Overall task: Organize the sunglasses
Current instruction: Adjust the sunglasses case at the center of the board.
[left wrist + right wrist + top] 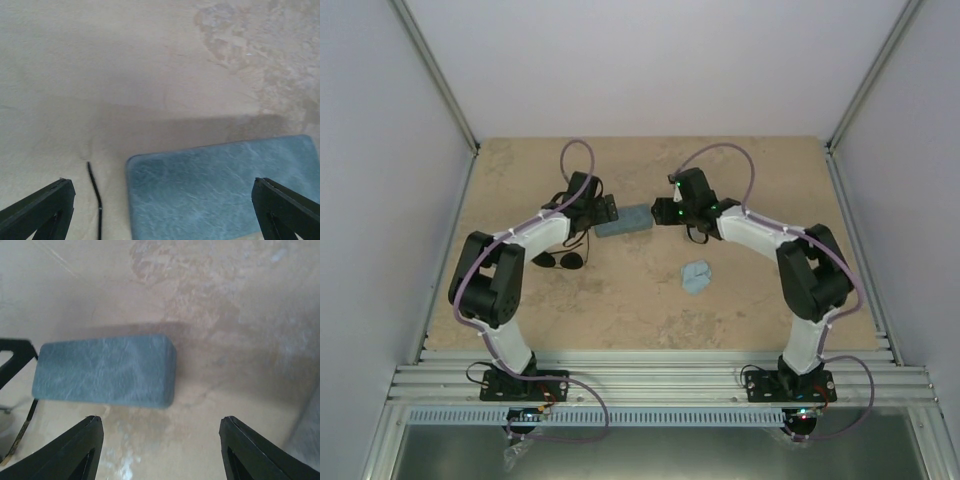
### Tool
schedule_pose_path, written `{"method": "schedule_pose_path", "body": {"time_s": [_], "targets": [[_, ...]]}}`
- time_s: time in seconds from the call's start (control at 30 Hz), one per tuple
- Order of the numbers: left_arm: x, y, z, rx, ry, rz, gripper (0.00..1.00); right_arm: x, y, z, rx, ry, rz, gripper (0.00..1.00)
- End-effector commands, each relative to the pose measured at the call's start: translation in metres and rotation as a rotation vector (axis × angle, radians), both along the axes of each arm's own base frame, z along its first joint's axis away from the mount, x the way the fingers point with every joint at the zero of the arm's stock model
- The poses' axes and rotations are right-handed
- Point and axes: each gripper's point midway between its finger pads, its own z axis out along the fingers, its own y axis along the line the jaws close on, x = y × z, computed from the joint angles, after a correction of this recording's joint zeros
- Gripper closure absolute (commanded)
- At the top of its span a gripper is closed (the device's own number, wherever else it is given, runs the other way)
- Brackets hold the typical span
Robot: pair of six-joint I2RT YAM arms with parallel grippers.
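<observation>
a: where are the sunglasses?

b: the black sunglasses (563,260) lie on the desk (620,320) left of centre. their lenses point toward the near edge, and the left forearm partly covers them. in the left wrist view one thin dark arm (95,192) of the pair lies on the desk just beside the left end of the blue-grey case (623,221). as far as i can tell it is not touching the case. no red-framed pair shows in any view.

a: and the case?

b: it lies flat and looks closed, near the middle of the desk and a little toward the far edge, between the two grippers.

a: what are the grippers doing?

b: the left gripper (605,212) hangs over the case's left end, its jaws spread wide with nothing clamped. the right gripper (663,212) faces the case's right end with its jaws also parted and gripping nothing. the case sits clear of its fingers (85,445).

a: why this arrangement?

b: my judgement is that the case sits centrally so both arms can reach it. one could steady it while the other lifts the lid, and then the glasses could go in. a crumpled light blue cloth (696,276) lies apart from the case, nearer the near right corner.
</observation>
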Motion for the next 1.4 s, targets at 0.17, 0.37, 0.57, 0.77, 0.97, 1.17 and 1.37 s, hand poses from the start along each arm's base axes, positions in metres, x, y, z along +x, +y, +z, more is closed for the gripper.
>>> {"method": "schedule_pose_path", "body": {"time_s": [0.17, 0.37, 0.57, 0.77, 0.97, 1.17, 1.37], "targets": [[0.006, 0.016, 0.004, -0.101, -0.056, 0.109, 0.01, 0.054, 0.022, -0.024, -0.145, -0.007, 0.058, 0.31], [-0.002, 0.037, 0.023, -0.125, -0.122, 0.203, 0.01, 0.081, 0.033, -0.045, -0.203, -0.003, 0.092, 0.31], [-0.015, 0.053, 0.054, -0.166, -0.215, 0.279, 0.01, 0.095, 0.041, -0.074, -0.244, 0.032, 0.111, 0.31], [-0.03, 0.052, 0.078, -0.247, -0.271, 0.271, 0.01, 0.087, 0.034, -0.094, -0.329, 0.053, 0.128, 0.31], [-0.04, 0.051, 0.103, -0.269, -0.317, 0.236, 0.01, 0.057, 0.027, -0.111, -0.424, 0.098, 0.173, 0.31], [-0.057, 0.056, 0.115, -0.269, -0.34, 0.226, 0.01, 0.011, 0.024, -0.115, -0.469, 0.136, 0.243, 0.31], [-0.064, 0.059, 0.119, -0.273, -0.356, 0.226, 0.0, -0.012, 0.032, -0.093, -0.381, 0.131, 0.282, 0.31]]}}
